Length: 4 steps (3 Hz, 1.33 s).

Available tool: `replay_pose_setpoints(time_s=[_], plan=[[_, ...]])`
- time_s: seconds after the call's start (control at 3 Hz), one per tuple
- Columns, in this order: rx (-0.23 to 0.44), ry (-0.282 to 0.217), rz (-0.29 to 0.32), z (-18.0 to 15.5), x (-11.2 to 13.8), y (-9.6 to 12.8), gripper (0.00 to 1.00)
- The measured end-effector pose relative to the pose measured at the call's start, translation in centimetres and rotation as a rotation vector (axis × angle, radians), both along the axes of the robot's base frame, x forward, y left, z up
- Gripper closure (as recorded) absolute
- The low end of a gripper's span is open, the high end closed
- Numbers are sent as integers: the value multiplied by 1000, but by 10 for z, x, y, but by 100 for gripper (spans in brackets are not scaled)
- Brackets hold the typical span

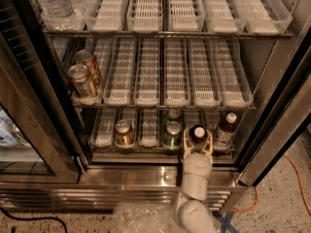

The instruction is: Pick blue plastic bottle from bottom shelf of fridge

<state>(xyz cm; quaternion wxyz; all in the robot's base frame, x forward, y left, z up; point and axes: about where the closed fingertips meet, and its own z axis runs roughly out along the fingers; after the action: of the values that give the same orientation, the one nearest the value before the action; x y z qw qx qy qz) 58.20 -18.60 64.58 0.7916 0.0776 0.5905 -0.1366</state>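
Observation:
The fridge (146, 176) stands open with three wire racks. On the bottom shelf (104, 134), in the lane trays, stand a copper can (124, 133), a green can (171, 134) and two white-capped bottles. My gripper (198, 137) reaches in from below, closed, with its jaws on either side of the dark bottle (198, 131); this bottle's blue colour does not show clearly. A brownish bottle (226, 129) stands just to its right. My white arm (196, 176) rises over the steel base.
Two copper cans (83, 79) sit at the left of the middle rack. Water bottles (53, 1) stand at the top left. The glass door (29, 130) hangs open at the left. A clear plastic bag (141, 217) and an orange cable (296, 178) lie on the floor.

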Motion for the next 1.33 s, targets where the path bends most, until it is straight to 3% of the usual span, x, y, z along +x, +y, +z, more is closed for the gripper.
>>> replay_pose_setpoints(time_s=[0.33, 1.0, 1.33], plan=[[-30, -18, 21, 12, -5, 4, 100], [-188, -79, 161, 81, -29, 23, 100], [-269, -73, 261, 102, -48, 27, 100]])
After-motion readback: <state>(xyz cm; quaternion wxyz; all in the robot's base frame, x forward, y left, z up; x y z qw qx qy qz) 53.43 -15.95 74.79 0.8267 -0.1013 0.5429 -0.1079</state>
